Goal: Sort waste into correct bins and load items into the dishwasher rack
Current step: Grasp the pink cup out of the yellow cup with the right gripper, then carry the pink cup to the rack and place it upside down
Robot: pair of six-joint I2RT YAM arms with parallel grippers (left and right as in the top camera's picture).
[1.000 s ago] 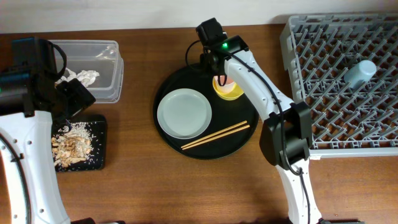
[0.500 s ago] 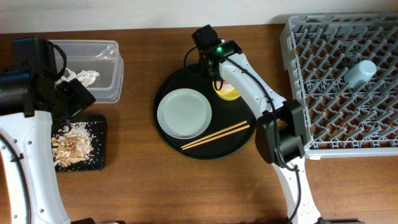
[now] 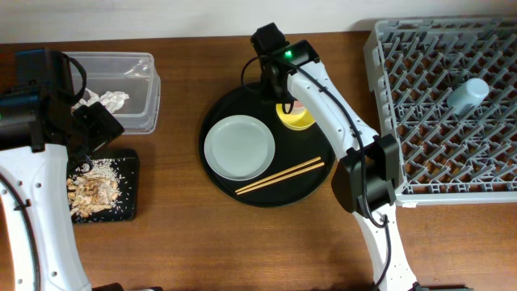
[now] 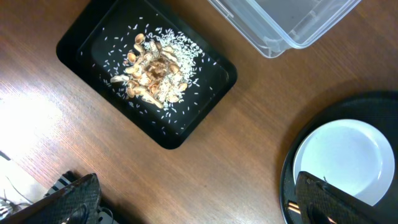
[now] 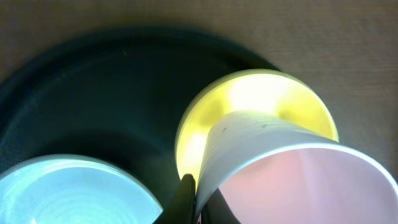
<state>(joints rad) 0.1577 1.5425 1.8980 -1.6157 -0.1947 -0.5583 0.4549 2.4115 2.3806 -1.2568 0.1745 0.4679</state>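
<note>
While pinched, cup: pink cup (image 5: 292,168) tilted inside yellow bowl (image 5: 249,93) on round tray (image 3: 212,109), mouth toward wrist camera.
Grip, right pincer (image 5: 198,200): closed on cup wall, 1 finger each side.
Idle, left pincer (image 4: 199,208): wide open, empty, above table (image 4: 249,118) near scrap tray (image 4: 74,43).
Goal, rack (image 3: 388,48): right of pink cup in overhead view, well apart; blue cup (image 3: 468,93) already in it.
Nearer arm: right, by far.
Next move, likely: lift clear of yellow bowl, then carry right; risk of dragging bowl along.
Right wrist view: grip on wall plain; rack out of frame.
Overhead: route to rack plain; pink cup mostly hidden under arm.
</note>
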